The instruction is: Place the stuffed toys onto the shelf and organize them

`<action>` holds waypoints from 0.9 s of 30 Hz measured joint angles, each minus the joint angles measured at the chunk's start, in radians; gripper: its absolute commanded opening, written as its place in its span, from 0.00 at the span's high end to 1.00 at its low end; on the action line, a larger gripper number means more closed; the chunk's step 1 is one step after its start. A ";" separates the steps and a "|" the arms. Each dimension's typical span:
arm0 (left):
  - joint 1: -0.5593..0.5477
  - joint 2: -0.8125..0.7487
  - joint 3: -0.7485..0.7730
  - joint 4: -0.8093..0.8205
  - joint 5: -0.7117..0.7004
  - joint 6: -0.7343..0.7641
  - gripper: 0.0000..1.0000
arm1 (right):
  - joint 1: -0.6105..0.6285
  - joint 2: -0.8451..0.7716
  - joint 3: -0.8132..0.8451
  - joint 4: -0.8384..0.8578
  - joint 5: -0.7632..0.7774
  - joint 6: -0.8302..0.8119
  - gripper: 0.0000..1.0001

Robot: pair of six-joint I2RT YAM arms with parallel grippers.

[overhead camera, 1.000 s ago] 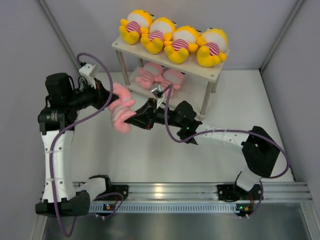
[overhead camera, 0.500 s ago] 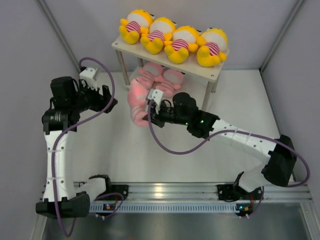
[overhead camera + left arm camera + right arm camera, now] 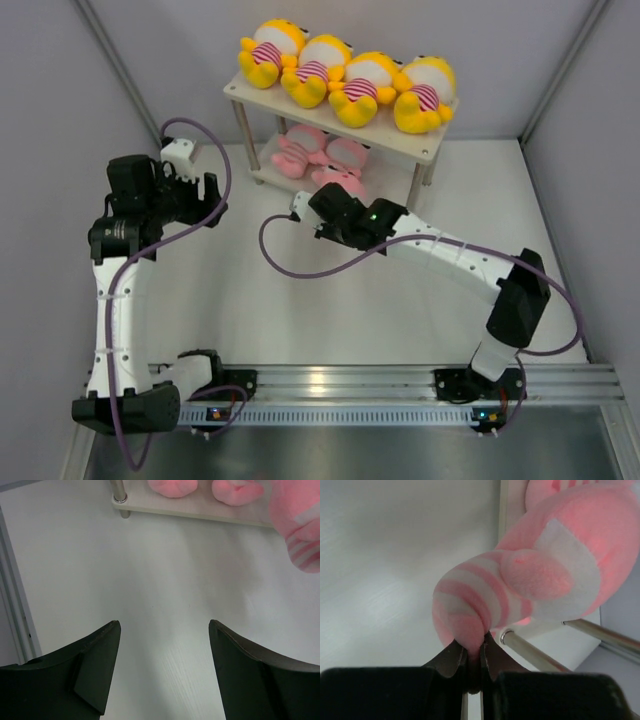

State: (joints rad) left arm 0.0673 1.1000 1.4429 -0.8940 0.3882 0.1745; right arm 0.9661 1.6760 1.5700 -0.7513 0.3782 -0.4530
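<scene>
The shelf (image 3: 430, 145) stands at the back with several yellow stuffed toys (image 3: 345, 80) in a row on its top board. Two pink toys (image 3: 292, 152) (image 3: 346, 152) lie on the lower board (image 3: 200, 511). My right gripper (image 3: 474, 652) is shut on the lower end of a third pink toy (image 3: 545, 575), holding it at the front edge of the lower board beside a metal leg (image 3: 535, 652). In the top view that toy (image 3: 342, 181) sits just beyond the right gripper (image 3: 335, 198). My left gripper (image 3: 165, 630) is open and empty over the table, left of the shelf (image 3: 212, 195).
White table (image 3: 300, 300) with grey walls on three sides. The shelf's front left leg (image 3: 119, 497) stands ahead of the left gripper. The right arm's purple cable (image 3: 285, 262) loops over the table's middle. A metal rail (image 3: 400, 380) runs along the near edge.
The left gripper opened, let go of the pink toy and drew back to the left. The right arm carried the toy away from it to the shelf's lower board.
</scene>
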 measured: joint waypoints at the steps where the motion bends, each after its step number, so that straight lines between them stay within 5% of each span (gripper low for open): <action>1: 0.000 0.000 -0.003 0.000 -0.001 0.002 0.23 | -0.003 0.024 0.012 -0.032 0.029 0.001 1.00; 11: 0.000 0.000 -0.025 -0.001 -0.003 0.008 0.23 | -0.084 0.235 0.213 -0.189 0.249 0.027 1.00; 23: 0.000 0.000 -0.033 -0.001 -0.003 0.011 0.23 | -0.225 0.468 0.416 -0.256 0.290 0.064 1.00; 25: 0.000 0.000 -0.034 -0.001 -0.003 0.011 0.23 | -0.238 0.486 0.436 -0.260 0.289 0.065 0.94; 27: 0.000 0.000 -0.034 -0.001 -0.003 0.011 0.23 | -0.248 0.501 0.455 -0.259 0.283 0.069 0.68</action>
State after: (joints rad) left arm 0.0673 1.0996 1.4094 -0.8948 0.3855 0.1856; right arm 0.7181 2.1769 2.0247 -1.0100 0.6609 -0.3840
